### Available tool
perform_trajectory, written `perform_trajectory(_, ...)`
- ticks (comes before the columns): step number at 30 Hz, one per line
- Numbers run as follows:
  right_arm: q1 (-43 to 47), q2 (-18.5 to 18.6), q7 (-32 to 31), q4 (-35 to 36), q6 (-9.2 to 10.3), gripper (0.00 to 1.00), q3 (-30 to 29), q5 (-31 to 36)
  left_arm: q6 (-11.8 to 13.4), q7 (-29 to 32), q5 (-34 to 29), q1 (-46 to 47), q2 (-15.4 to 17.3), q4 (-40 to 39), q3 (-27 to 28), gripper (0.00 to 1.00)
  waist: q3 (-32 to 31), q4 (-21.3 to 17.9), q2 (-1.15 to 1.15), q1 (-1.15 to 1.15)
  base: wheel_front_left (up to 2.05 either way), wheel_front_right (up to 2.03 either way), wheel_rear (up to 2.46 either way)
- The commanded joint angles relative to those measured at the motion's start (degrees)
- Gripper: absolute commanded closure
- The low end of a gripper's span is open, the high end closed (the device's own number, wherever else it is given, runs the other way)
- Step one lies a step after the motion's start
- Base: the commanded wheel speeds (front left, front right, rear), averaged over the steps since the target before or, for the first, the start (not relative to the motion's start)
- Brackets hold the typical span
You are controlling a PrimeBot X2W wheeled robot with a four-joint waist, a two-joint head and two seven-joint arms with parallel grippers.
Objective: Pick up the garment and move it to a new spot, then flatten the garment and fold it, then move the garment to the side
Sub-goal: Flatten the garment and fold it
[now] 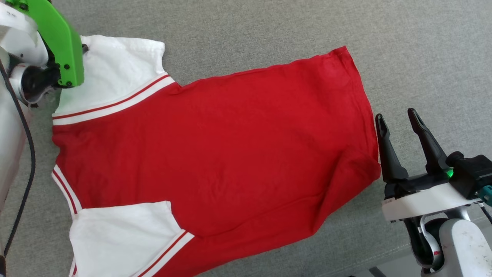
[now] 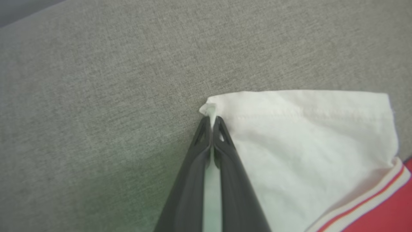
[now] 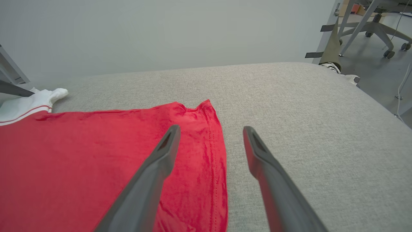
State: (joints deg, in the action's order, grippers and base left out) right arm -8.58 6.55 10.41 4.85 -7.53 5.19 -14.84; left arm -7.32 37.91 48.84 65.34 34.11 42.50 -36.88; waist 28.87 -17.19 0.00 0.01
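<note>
Garment (image 1: 215, 154) (image 2: 305, 145) (image 3: 80, 161) spread nearly flat on a grey fabric-covered bench (image 1: 403, 46) (image 2: 96, 96) (image 3: 305, 112), plain red side up. In the head view the hem lies to the right and the two white short sleeves to the left, one at the upper left and one at the bottom left, each joined to the red body by white-and-red striped trim. The same trim edges the neckline at the far left. The near right corner of the hem is creased and slightly bunched, while the rest of the body shows only shallow wrinkles.

Left gripper (image 2: 212, 119), under a green cover (image 1: 57, 38) on its arm, has its fingers (image 2: 231, 180) clenched on the outer corner of the upper sleeve. A small tuft of white fabric pokes out past the tips.

Right gripper (image 1: 396, 115) (image 3: 211, 129) sits just beside the creased hem corner, fingers (image 3: 154, 174) spread wide and released, with nothing between them. In its wrist view one finger lies over red cloth and the other over bare bench.

A black cable (image 1: 27, 161) hangs at the left edge of the head view. A pale wall (image 3: 161, 32) and a wheeled chair base (image 3: 373, 25) stand beyond the bench.
</note>
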Motion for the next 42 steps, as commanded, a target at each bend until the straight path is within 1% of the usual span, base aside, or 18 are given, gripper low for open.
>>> perform_trajectory(1, -0.44, 0.67, -0.59, -0.15, 0.04, 0.0, -0.51, 0.41, -0.15, -1.27, 0.19, -2.39, -0.58, 0.17, -0.5, 1.0, -2.55, 1.71, 0.0, -0.01, 0.0, 0.0, 0.0)
perform_trajectory(4, 0.06, 1.82, -2.32, -0.09, 0.04, 0.0, -1.37, 0.7, -0.15, -4.87, 0.11, -3.19, -0.64, -0.69, -0.03, 1.0, -5.06, 3.04, 0.0, -0.01, 0.0, 0.0, 0.0)
perform_trajectory(8, 0.71, 3.85, -6.56, 0.7, 0.04, 0.0, -2.51, 1.01, 0.22, -8.37, 0.28, -4.97, -0.7, -3.2, 0.61, 1.0, -8.07, 5.04, 0.0, -0.01, 0.0, 0.0, 0.0)
perform_trajectory(11, 0.45, 6.69, -11.74, 1.37, 0.04, 0.0, -2.69, 0.66, 1.06, -10.67, 0.46, -7.01, -0.65, -7.13, 1.08, 1.0, -9.84, 6.75, 0.0, -0.01, 0.0, 0.0, 0.0)
perform_trajectory(13, -0.15, 8.96, -15.77, 1.8, 0.04, 0.0, -2.65, 0.19, 2.06, -11.7, 0.62, -8.83, -0.5, -10.35, 1.31, 1.0, -10.8, 7.91, 0.0, -0.01, 0.0, 0.0, 0.0)
perform_trajectory(17, -2.3, 13.36, -25.47, 2.22, 0.04, 0.0, -1.71, -2.76, 4.76, -12.18, 0.75, -12.99, 0.81, -18.36, 1.52, 1.0, -11.82, 9.94, 0.0, -0.01, 0.0, 0.0, 0.0)
perform_trajectory(22, -7.4, 18.83, -37.91, 0.12, 0.04, 0.0, -0.1, -7.26, 9.28, -11.66, 0.59, -18.24, 3.3, -30.1, 1.86, 1.0, -11.33, 12.22, 0.0, -0.01, 0.0, 0.0, 0.0)
perform_trajectory(24, -9.8, 20.56, -42.27, -0.97, 0.04, 0.0, 0.99, -8.94, 11.14, -11.19, 0.5, -20.41, 4.38, -35.02, 1.91, 1.0, -10.59, 13.08, 0.0, -0.01, 0.0, 0.0, 0.0)
perform_trajectory(28, -15.9, 22.61, -50.2, -4.52, 0.04, 0.0, 2.36, -12.97, 14.74, -10.61, 0.03, -23.57, 6.39, -43.98, 2.43, 1.0, -8.32, 14.86, 0.0, -0.01, 0.0, 0.0, 0.0)
perform_trajectory(32, -21.64, 24.49, -54.82, -8.57, 0.04, 0.0, 3.87, -14.12, 16.96, -10.42, -1.05, -25.27, 7.57, -49.72, 2.36, 1.0, -6.15, 16.77, 0.0, -0.01, 0.0, 0.0, 0.0)
perform_trajectory(34, -24.02, 25.09, -56.12, -10.81, 0.04, 0.0, 4.7, -14.3, 17.59, -10.45, -1.57, -25.39, 7.51, -51.67, 2.16, 1.0, -5.11, 17.71, 0.0, -0.01, 0.0, 0.0, 0.0)
perform_trajectory(38, -27.71, 25.82, -57.06, -15.41, 0.04, 0.0, 6.58, -14.16, 18.22, -10.74, -2.42, -25.24, 6.83, -53.95, 1.6, 1.0, -3.59, 19.34, 0.0, -0.01, 0.0, 0.0, 0.0)
perform_trajectory(42, -30.03, 26.18, -56.82, -19.67, 0.04, 0.0, 8.57, -13.77, 18.2, -11.18, -3.25, -24.74, 6.04, -54.85, 0.88, 1.0, -2.4, 20.54, 0.0, -0.01, 0.0, 0.0, 0.0)
